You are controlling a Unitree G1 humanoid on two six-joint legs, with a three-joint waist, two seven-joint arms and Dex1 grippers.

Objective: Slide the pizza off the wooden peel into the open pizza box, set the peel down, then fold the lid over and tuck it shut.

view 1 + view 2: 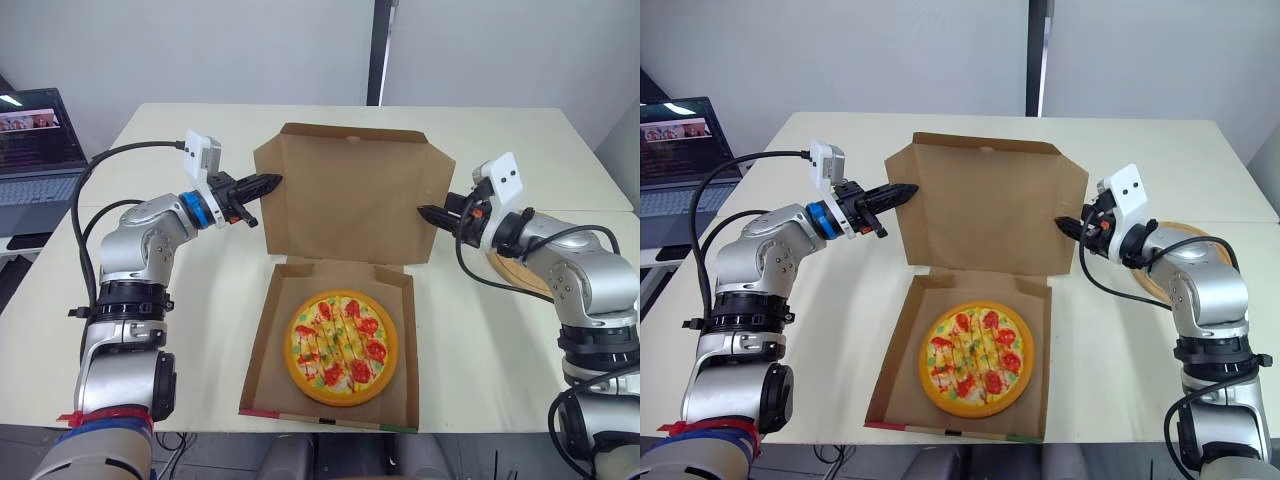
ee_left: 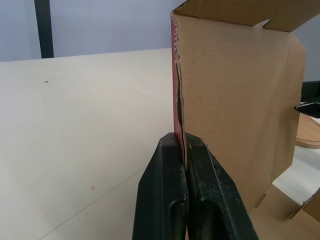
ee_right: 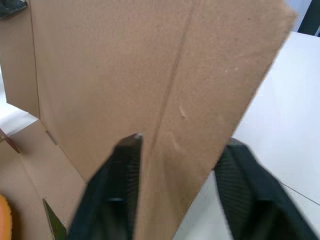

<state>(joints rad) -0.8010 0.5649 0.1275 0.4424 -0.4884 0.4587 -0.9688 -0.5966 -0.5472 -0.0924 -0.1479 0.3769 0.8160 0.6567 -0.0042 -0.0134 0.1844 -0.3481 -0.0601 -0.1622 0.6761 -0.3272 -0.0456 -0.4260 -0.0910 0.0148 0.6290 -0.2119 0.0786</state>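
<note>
left hand [image 1: 270,182] clamped on lid [image 1: 345,195] left edge, right hand [image 1: 425,212] open astride right edge, pizza [image 1: 340,345] in box [image 1: 268,350], peel [image 1: 512,271] at right

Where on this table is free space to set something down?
Free: the table behind the lid, and the near-left patch beside the pizza box. Crowded: the right, by the wooden peel, and the lid edges at the left claw and right claw.
</note>
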